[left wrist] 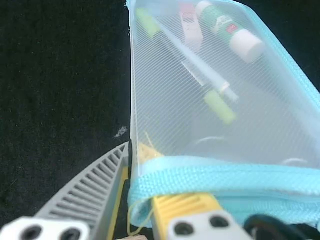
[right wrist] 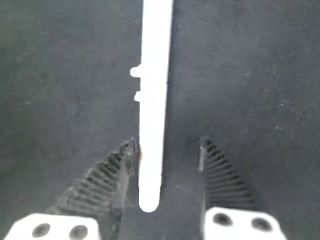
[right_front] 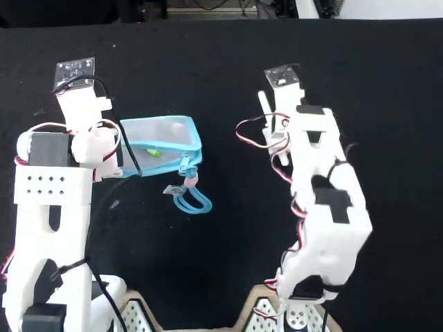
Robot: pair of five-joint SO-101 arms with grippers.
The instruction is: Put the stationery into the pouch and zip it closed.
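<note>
Left gripper (left wrist: 134, 148) pinching pouch (left wrist: 200, 115), right gripper (right wrist: 169, 142) spread around white pen (right wrist: 153, 100)

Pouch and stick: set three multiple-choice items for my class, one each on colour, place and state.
1. The pouch has edging of which colour? A orange B light blue C brown
2. Where does the white stick lie? A in the pouch B on top of the pouch C between the right gripper's fingers
3. How are those fingers? A apart B pressed together C clamped on the pouch
Answers: B, the trim shows light blue; C, a finger stands on each side of it; A, a gap shows beside the stick.
</note>
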